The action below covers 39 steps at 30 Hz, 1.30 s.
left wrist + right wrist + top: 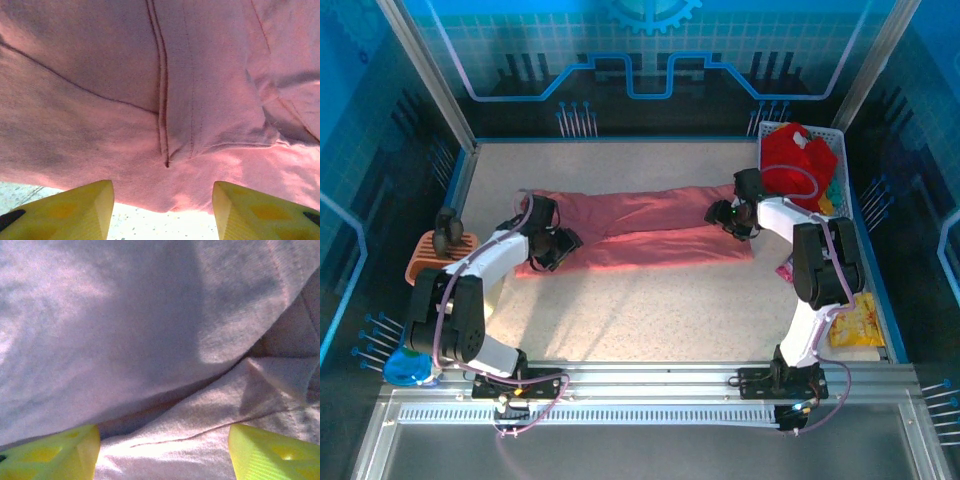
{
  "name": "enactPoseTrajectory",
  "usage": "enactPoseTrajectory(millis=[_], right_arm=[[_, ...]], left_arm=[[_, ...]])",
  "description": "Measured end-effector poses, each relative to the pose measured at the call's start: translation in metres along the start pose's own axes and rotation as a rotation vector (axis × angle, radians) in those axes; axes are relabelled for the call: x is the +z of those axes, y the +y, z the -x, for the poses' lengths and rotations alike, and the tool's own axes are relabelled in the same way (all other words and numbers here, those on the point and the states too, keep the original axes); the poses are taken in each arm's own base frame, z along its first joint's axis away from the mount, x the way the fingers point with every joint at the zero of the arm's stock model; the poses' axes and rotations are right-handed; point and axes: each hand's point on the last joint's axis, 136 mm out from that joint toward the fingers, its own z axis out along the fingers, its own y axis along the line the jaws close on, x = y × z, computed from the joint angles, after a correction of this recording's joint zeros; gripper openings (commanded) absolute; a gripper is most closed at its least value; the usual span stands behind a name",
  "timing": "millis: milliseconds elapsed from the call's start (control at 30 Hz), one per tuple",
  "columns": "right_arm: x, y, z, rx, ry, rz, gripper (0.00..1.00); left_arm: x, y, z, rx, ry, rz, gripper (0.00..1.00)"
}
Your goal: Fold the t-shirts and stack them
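Left end effector (161,205), right end effector (162,450), spread, low over t-shirt (640,225)

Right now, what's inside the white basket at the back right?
A bunched red t-shirt fills the white basket, with yellow and green cloth at its near edge. Anything beneath is covered.

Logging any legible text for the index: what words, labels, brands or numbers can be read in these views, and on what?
None can be read.
yellow snack packet: print too small and blurred to read.
salmon-pink t-shirt and red t-shirt: no print seen.
back wall: a gear graphic, no words.
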Motion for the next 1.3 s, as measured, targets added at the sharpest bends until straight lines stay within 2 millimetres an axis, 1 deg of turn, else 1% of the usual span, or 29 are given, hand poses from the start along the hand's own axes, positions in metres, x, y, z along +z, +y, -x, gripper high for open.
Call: enactPoseTrajectory(millis=[100,233,367,500,700,733,800,833,900,1000,1167,1300], right_arm=[[0.001,-0.001,-0.002,0.0,0.004,-0.003,0.7],[0.001,-0.002,-0.003,0.0,0.007,-0.005,0.7],[0.001,-0.002,-0.004,-0.004,0.008,-0.005,0.7],[0.001,-0.002,-0.004,-0.004,0.008,-0.005,0.7],[0.001,-0.002,-0.004,-0.007,0.008,-0.005,0.7],[0.001,-0.002,-0.004,-0.007,0.008,-0.005,0.7],[0.001,-0.002,-0.004,-0.007,0.008,-0.005,0.7],[0.001,-0.002,-0.004,-0.007,0.009,-0.005,0.7],[0.001,-0.002,-0.004,-0.007,0.009,-0.005,0.7],[0.001,-0.003,-0.003,-0.01,0.008,-0.006,0.7],[-0.001,-0.002,-0.003,-0.014,0.005,-0.003,0.7],[-0.002,-0.001,-0.003,-0.015,0.008,0.004,0.7]], left_arm=[[0.002,-0.006,0.002,-0.006,-0.013,-0.022,0.55],[0.008,-0.011,0.006,-0.015,-0.028,-0.041,0.49],[0.018,-0.008,0.006,-0.034,-0.019,-0.032,0.43],[0.022,-0.007,0.006,-0.034,-0.017,-0.029,0.38],[0.028,-0.006,0.007,-0.03,-0.013,-0.018,0.21],[0.029,-0.006,0.008,-0.031,-0.011,-0.015,0.16],[0.03,-0.008,0.01,-0.028,-0.011,-0.014,0.1],[0.03,-0.01,0.011,-0.028,-0.013,-0.016,0.05],[0.028,-0.015,0.015,-0.018,-0.018,-0.023,0.01],[0.024,-0.023,0.022,-0.001,-0.033,-0.03,0.0],[0.016,-0.045,0.04,0.041,-0.056,-0.045,0.0],[0.019,-0.059,0.052,0.083,-0.056,-0.037,0.0]])
